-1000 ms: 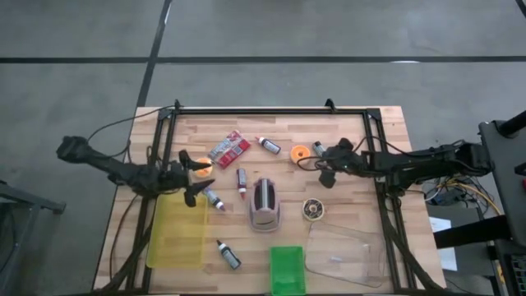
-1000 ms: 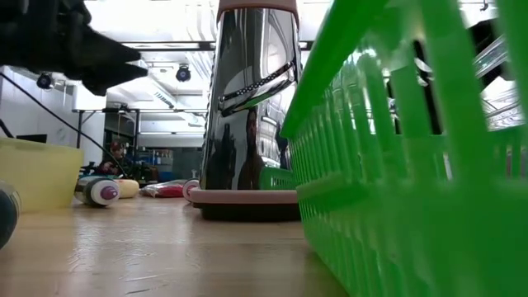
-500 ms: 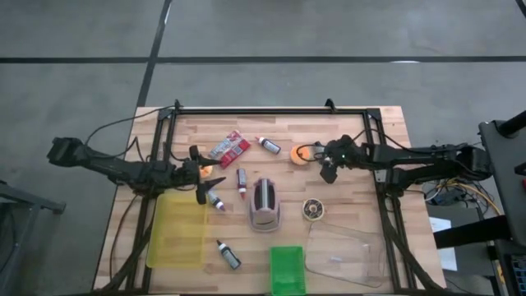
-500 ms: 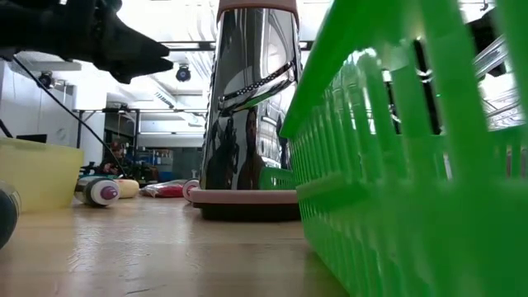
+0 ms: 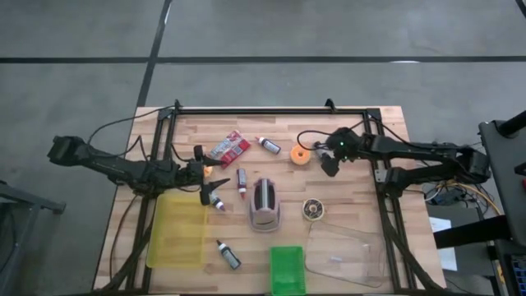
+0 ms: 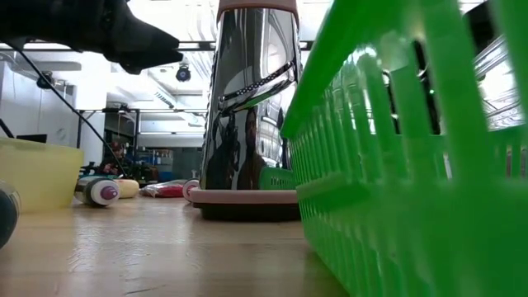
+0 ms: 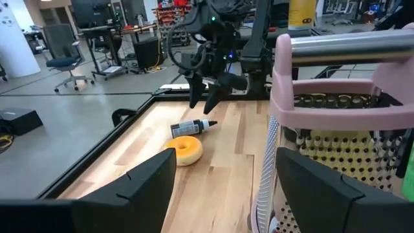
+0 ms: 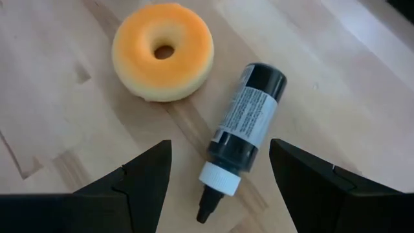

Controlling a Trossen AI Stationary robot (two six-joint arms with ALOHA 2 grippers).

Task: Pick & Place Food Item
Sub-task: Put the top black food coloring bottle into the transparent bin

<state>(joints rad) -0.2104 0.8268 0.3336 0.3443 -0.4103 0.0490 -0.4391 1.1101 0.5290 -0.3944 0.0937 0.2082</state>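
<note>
There is one grater (image 5: 265, 204) in the middle of the table. One orange donut (image 5: 301, 154) lies flat on the wood, past the grater on the far side and toward the right arm. One dark bottle (image 8: 249, 120) lies on its side just beside the donut.

The right gripper (image 5: 329, 163) hangs over these two, with its fingers spread wide and nothing in them. The left gripper (image 5: 205, 174) is on the other side of the grater, also spread apart and holding nothing.

Four small bottles (image 5: 242, 181) lie around the grater. One green basket (image 5: 287, 270) sits on its near side. One yellow bin (image 5: 177, 234) is nearer the left arm.
</note>
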